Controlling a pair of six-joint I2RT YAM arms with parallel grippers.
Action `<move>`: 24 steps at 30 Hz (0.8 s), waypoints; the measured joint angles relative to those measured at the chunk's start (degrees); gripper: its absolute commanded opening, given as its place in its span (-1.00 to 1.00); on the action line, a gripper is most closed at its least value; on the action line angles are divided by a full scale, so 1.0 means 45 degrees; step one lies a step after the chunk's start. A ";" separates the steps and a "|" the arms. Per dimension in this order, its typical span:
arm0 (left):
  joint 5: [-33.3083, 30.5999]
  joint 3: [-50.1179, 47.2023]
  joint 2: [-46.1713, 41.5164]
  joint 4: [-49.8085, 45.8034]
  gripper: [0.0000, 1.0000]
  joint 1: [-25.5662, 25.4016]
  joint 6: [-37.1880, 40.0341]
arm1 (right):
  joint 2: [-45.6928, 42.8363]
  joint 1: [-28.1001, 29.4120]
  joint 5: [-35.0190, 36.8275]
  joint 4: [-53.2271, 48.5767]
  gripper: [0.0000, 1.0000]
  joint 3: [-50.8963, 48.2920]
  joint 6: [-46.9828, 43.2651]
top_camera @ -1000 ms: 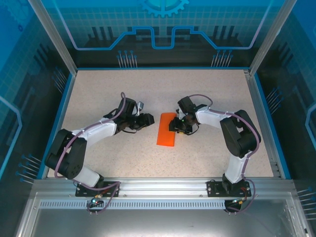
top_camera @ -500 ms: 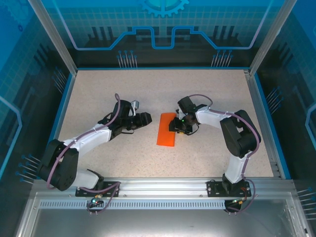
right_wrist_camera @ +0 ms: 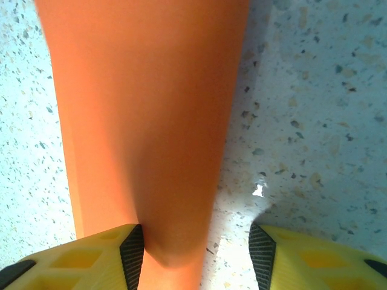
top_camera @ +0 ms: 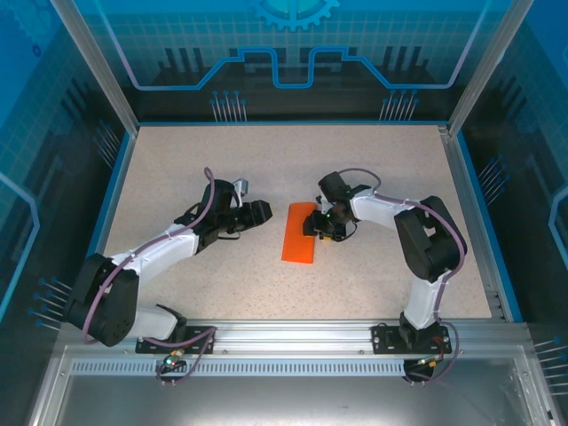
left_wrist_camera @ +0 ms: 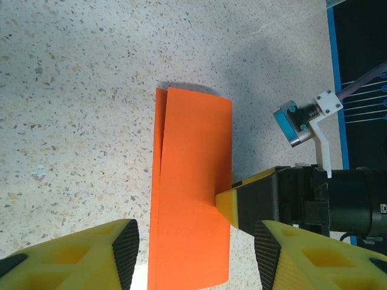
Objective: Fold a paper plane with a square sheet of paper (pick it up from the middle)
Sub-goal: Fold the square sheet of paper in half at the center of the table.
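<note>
**Left arm stretches low; right gripper stays put at the paper's edge**

Against the picture from a second ago, the left arm (top_camera: 151, 253) lies flatter and longer, with its elbow sunk toward the near-left corner. The left gripper (top_camera: 257, 213) has drawn a shade away from the orange paper (top_camera: 300, 232). Since half a second ago, almost nothing has shifted. The paper keeps its spot in the middle of the table (top_camera: 222, 160), folded into a long narrow strip. The right gripper (top_camera: 318, 226) remains at the strip's right edge.

In the left wrist view, the left gripper's yellow fingers stand wide apart, clear of the paper, which lies ahead between them. One yellow fingertip of the right gripper touches the strip's long edge there.

In the right wrist view, the right gripper's jaws are parted. The strip runs up between them, pressed against the finger on the view's left, with bare table showing before the other finger.

The strip's near end is cut off in the left wrist view, and the right gripper's second finger is hidden there. In the right wrist view the paper is close and blurred, both ends are cropped, and its creases cannot be told.
</note>
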 measured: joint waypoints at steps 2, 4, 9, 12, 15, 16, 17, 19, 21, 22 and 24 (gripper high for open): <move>0.0005 0.0000 0.0000 0.0005 0.13 -0.0005 0.0000 | 0.0024 0.0000 -0.0010 -0.0005 0.12 0.0029 0.0087; 0.0005 0.0000 0.0015 0.0000 0.13 0.0000 0.0000 | 0.0092 0.0000 -0.0029 -0.0107 0.13 0.0146 0.0165; 0.0010 0.0000 0.0131 -0.0005 0.13 -0.0005 0.0000 | 0.0296 0.0000 -0.0034 -0.0432 0.16 0.0432 0.0282; 0.0010 0.0000 0.0155 -0.0005 0.12 0.0000 0.0000 | 0.0466 0.0010 0.0005 -0.0738 0.18 0.0695 0.0287; 0.0010 0.0000 0.0160 -0.0010 0.12 0.0000 0.0000 | 0.0607 0.0034 0.0058 -0.1035 0.18 0.0928 0.0282; 0.0010 0.0000 0.0160 -0.0010 0.12 -0.0005 0.0005 | 0.0651 0.0058 0.0092 -0.1107 0.19 0.1001 0.0282; 0.0010 0.0000 0.0160 -0.0010 0.12 0.0000 0.0005 | 0.0695 0.0083 0.0121 -0.1195 0.19 0.1064 0.0277; 0.0010 0.0000 0.0189 -0.0010 0.12 0.0005 0.0005 | 0.0772 0.0121 0.0194 -0.1360 0.22 0.1219 0.0262; 0.0015 0.0005 0.0253 -0.0015 0.12 0.0010 0.0005 | 0.0879 0.0170 0.0253 -0.1540 0.23 0.1384 0.0223; 0.0015 0.0005 0.0306 -0.0010 0.11 0.0005 0.0005 | 0.0913 0.0185 0.0291 -0.1627 0.23 0.1457 0.0223; 0.0015 0.0005 0.0393 -0.0019 0.12 0.0010 0.0005 | 0.0981 0.0199 0.0345 -0.1758 0.24 0.1569 0.0223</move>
